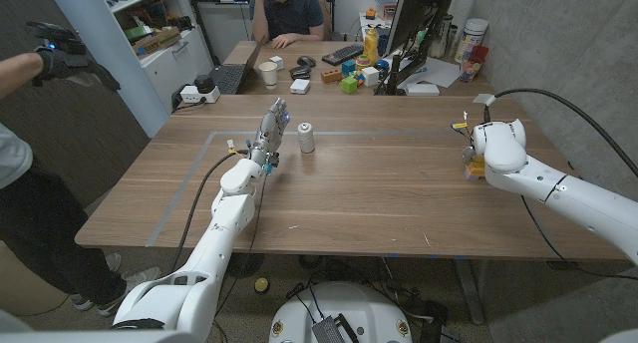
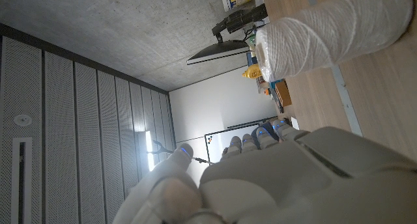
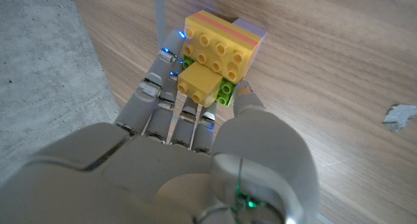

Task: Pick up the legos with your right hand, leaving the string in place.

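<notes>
On the table's right edge: the right hand (image 1: 495, 144) sits over the legos (image 1: 473, 166), by a strip of tape (image 1: 483, 100).
Right hand, wrist view: its fingers (image 3: 163, 87) reach along one side of the legos (image 3: 217, 58) and the thumb comes up at the other; the hand (image 3: 195, 152) appears to hold the cluster, though actual contact is hard to confirm.
Legos: yellow, green and lilac bricks stacked together, resting on or just above the wooden table (image 1: 379, 193).
String: a white spool (image 1: 306, 137) stands upright near the table's middle, just beside the left hand (image 1: 271, 134).
Left hand: raised on its edge with fingers extended, holding nothing; the spool (image 2: 339, 32) looms close beyond it.
Behind the table: a seated person (image 1: 291, 9) at a cluttered desk.
</notes>
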Available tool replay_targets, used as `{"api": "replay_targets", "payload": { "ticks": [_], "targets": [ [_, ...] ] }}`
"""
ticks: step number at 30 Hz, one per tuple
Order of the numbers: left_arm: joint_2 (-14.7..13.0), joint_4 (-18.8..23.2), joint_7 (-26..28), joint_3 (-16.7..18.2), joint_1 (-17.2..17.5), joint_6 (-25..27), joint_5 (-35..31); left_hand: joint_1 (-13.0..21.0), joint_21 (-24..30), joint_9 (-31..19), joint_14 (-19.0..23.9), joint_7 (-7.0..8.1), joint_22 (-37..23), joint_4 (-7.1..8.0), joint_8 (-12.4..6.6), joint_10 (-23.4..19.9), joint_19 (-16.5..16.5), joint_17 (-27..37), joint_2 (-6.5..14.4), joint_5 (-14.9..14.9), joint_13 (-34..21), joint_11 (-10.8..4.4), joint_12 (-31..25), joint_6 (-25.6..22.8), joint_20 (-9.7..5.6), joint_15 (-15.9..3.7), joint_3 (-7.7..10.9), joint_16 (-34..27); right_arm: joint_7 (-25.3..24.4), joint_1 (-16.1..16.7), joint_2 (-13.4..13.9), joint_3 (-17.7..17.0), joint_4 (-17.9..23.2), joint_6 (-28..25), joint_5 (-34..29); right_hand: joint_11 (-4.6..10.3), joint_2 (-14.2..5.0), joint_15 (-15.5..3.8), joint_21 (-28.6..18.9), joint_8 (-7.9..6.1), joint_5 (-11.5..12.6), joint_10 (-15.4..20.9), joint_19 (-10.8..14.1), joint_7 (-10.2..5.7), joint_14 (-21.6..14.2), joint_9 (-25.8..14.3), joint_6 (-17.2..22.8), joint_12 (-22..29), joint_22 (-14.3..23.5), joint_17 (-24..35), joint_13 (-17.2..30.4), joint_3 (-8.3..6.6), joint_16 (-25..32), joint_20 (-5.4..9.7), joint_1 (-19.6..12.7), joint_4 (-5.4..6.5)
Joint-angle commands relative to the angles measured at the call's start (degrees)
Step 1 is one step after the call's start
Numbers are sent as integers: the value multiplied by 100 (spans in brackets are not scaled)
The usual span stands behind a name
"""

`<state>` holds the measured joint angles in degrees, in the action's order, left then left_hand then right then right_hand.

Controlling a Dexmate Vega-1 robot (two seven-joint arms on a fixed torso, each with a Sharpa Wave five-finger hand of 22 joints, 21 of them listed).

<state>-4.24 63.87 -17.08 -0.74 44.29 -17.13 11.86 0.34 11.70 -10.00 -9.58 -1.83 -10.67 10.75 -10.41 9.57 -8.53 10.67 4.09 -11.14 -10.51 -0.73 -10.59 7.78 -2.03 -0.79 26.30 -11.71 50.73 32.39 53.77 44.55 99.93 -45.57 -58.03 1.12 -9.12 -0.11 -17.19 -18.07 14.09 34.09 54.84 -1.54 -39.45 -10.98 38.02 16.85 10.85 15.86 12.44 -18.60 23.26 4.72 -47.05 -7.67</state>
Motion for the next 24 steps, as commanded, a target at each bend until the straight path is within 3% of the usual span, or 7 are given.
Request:
{"api": "replay_targets", "payload": {
  "ticks": [1, 8, 24],
  "targets": [
    [0, 130, 36, -11, 94, 34, -5, -49, 23, -14, -938, 13, -19, -2, -17, 511, -62, 4, 435, -16, -9, -7, -31, 1, -44, 25, -15, -15, -184, 204, 12, -291, 121, -12, 212, 35, -238, -1236, -31, 5, -20, 41, 7, -67, -386, -32, 177, 25, 5, 53, 40, -126, 32, 33, -364, -2],
    [-6, 137, 13, -25, 113, 70, 9, -47, 21, -14, -943, 13, -18, -3, -15, 515, -67, 3, 439, -17, -9, -11, -28, 1, -46, 25, -27, -12, -809, 550, 133, -752, 384, -87, 942, 47, -244, -1207, -40, 51, -51, 10, 2, -80, -353, -38, 152, 5, 12, 89, 69, -231, -9, 72, -427, 43],
    [-29, 158, -9, -12, 134, 53, 30, -41, 21, -14, -946, 10, -18, -7, -14, 512, -67, 1, 445, -21, -9, -11, -29, -4, -39, 24, -53, -8, -1508, 629, 493, -841, 987, -397, 1473, 25, -209, -1168, -73, 126, -117, 6, 31, -100, -315, -48, 108, -11, 18, 156, 111, -332, -56, 47, -438, 153]
  ]
}}
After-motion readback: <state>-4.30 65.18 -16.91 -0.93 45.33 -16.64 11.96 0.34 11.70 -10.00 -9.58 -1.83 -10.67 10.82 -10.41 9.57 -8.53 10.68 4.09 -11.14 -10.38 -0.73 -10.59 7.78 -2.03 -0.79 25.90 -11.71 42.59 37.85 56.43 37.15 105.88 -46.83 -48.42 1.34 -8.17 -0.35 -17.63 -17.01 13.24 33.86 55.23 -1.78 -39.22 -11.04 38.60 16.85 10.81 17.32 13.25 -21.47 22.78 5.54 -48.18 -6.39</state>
